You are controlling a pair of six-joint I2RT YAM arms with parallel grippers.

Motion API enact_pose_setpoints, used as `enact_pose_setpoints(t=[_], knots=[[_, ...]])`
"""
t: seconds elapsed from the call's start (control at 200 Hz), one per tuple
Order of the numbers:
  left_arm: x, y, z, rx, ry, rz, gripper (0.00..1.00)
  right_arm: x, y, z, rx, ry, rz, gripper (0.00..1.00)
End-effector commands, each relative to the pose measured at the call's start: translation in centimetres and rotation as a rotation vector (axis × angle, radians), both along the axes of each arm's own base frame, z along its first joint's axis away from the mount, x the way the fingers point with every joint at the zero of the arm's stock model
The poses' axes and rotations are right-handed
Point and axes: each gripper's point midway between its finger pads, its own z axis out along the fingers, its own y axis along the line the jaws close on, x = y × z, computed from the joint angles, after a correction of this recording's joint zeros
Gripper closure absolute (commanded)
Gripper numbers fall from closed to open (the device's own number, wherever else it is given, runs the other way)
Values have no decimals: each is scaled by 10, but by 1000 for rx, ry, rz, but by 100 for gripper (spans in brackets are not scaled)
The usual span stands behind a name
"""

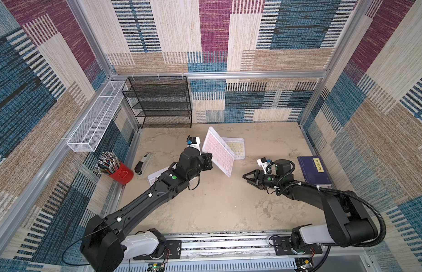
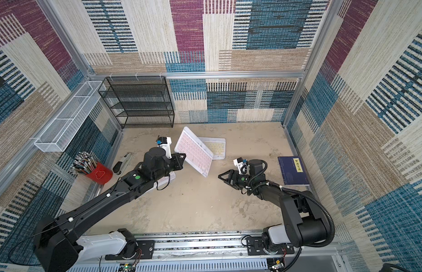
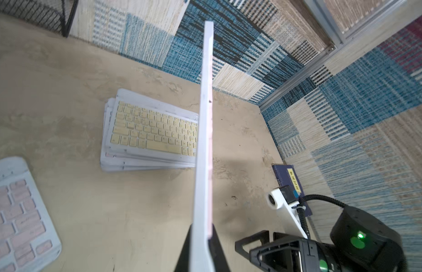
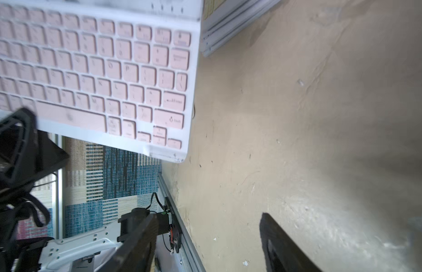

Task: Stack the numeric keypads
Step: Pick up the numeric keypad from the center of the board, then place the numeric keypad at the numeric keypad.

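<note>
My left gripper [image 1: 210,162] [image 3: 202,235] is shut on the long edge of a pink numeric keypad [image 1: 218,152] [image 2: 194,152], which hangs tilted in the air, edge-on in the left wrist view [image 3: 205,117]. Behind it lies a stack of keypads with a yellow one [image 1: 236,147] [image 3: 153,131] on top. Another pink keypad [image 1: 155,178] [image 3: 19,212] lies flat, partly hidden under the left arm. My right gripper [image 1: 246,176] [image 4: 207,226] stands open and empty, low over the table, right of the held keypad [image 4: 99,70].
A dark blue book [image 1: 314,170] lies at the right wall. A stapler [image 1: 142,163] and a red cup of pens [image 1: 120,174] sit at the left. A black mesh shelf [image 1: 160,103] stands at the back left, a white wire basket [image 1: 96,117] on the left wall.
</note>
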Motion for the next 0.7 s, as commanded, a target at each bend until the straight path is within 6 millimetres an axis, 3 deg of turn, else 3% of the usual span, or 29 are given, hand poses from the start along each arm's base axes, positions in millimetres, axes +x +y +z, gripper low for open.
enact_pose_setpoints(t=[0.0,0.125,0.23,0.446,0.696], knots=[[-8,5,18,-222,5,29,100,5,-2,38,154,-76,4,28],[-20,16,24,-299,-5,41,100,4,0,67,229,-152,38,27],[-26,14,34,-408,-20,20,100,10,3,83,254,-185,57,27],[-27,-4,46,-552,-19,-60,100,22,8,97,269,-204,71,27],[-24,-23,49,-651,-13,-143,100,31,27,96,300,-167,106,29]])
